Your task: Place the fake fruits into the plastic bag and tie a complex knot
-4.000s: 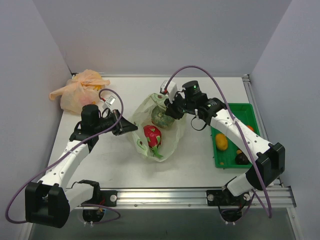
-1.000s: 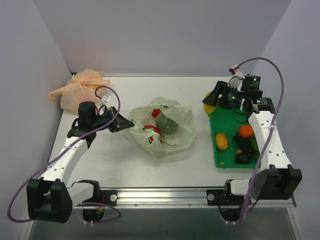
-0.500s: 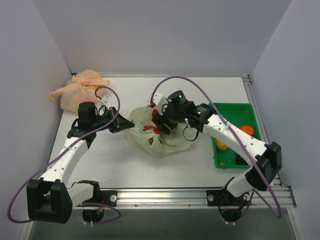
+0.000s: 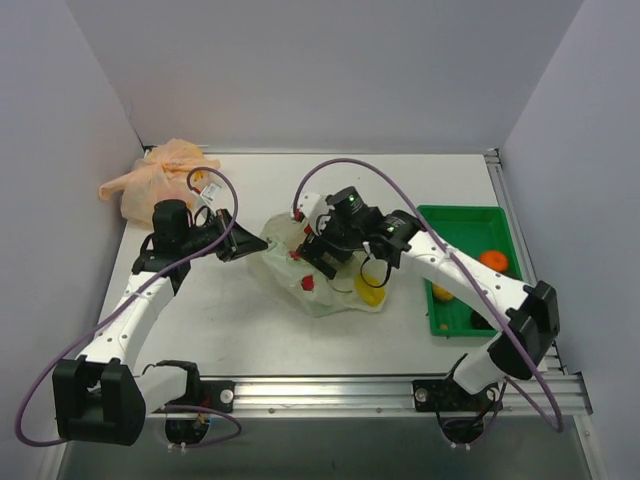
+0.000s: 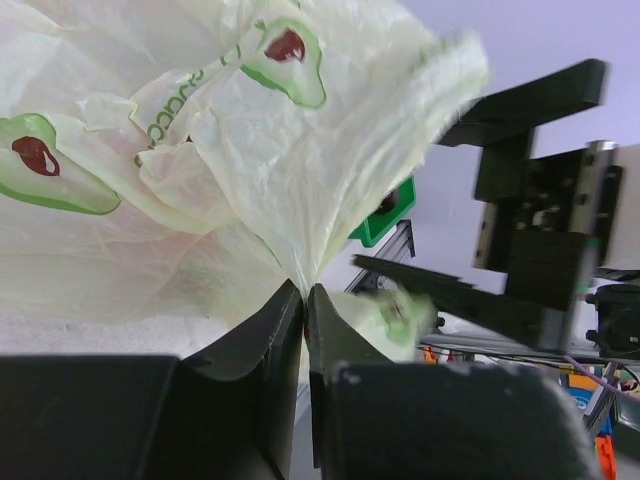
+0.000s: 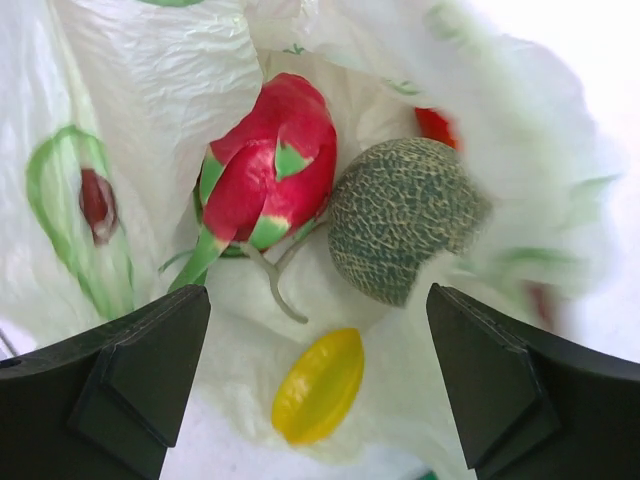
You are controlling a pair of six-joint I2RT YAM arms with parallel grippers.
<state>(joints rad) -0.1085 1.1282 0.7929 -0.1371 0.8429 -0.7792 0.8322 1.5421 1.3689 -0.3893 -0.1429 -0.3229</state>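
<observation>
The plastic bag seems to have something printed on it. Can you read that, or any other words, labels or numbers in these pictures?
plastic bag: one short line of green lettering beside the printed avocado pictures. It is creased and turned at an angle, so it cannot be read with any certainty.
Elsewhere: no word, number or sign is legible in any of the three views.

Left end effector [image 5: 305,292] tight, right [image 6: 318,292] wide

Pale lilac walls [image 4: 300,70] around a white table [image 4: 250,330], aluminium rail [image 4: 330,385] along its near edge
</observation>
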